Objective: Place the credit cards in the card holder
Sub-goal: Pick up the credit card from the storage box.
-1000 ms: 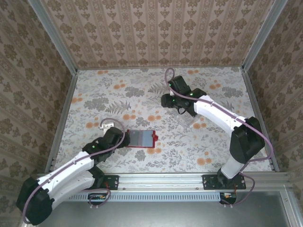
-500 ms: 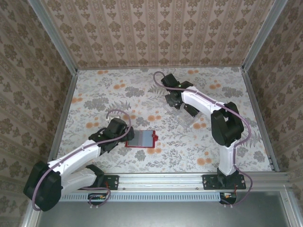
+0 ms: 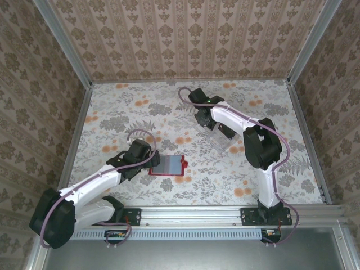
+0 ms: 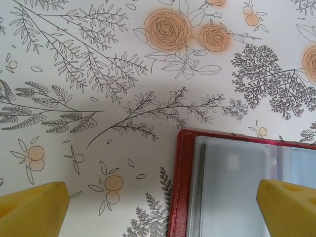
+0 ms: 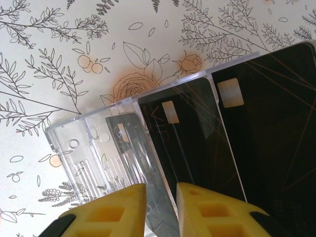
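Observation:
The red card holder (image 3: 167, 165) lies open on the floral table, its greyish pockets (image 4: 237, 187) facing up. My left gripper (image 3: 146, 161) hovers over its left edge, wide open (image 4: 163, 212), one yellow finger (image 4: 34, 210) over bare table and the other over the pockets. Black credit cards (image 5: 197, 138) (image 5: 276, 123) stand leaning in the clear plastic tray (image 5: 79, 143). My right gripper (image 5: 162, 197) is down at the tray (image 3: 225, 138), its jaws narrowed to a small gap on either side of a greyish-looking card (image 5: 133, 143). Contact with that card is not clear.
Metal rails and patterned walls (image 3: 180, 39) enclose the table on three sides. The right arm (image 3: 261, 140) arcs over the table's right half. Bare floral surface (image 3: 124, 112) lies between the card holder and the back wall.
The right arm has swung so its gripper sits over the tray's far end, and its jaws have narrowed. The left gripper shifted slightly at the card holder's left edge, staying wide open.

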Controlling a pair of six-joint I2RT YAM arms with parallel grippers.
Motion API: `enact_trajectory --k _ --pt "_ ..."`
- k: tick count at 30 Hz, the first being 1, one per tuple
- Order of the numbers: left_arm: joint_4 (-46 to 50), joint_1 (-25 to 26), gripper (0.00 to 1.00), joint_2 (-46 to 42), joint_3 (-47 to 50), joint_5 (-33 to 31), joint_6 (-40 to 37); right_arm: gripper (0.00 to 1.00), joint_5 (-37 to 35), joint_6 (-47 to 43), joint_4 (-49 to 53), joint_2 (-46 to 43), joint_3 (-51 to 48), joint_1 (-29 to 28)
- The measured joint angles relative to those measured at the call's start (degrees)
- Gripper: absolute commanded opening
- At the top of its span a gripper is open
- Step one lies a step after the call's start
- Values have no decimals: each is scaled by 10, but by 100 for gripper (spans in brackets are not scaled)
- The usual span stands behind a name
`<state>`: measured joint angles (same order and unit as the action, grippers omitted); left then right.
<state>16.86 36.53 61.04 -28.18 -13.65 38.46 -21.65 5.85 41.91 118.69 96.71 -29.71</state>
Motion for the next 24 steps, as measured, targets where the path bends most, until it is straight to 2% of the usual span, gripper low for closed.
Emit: enact_trajectory --k 15,24 --pt "-7 0 100 0 0 4 0 1 41 -1 3 0 4 12" --pt "-7 0 100 0 0 4 0 0 64 -12 4 -10 7 18"
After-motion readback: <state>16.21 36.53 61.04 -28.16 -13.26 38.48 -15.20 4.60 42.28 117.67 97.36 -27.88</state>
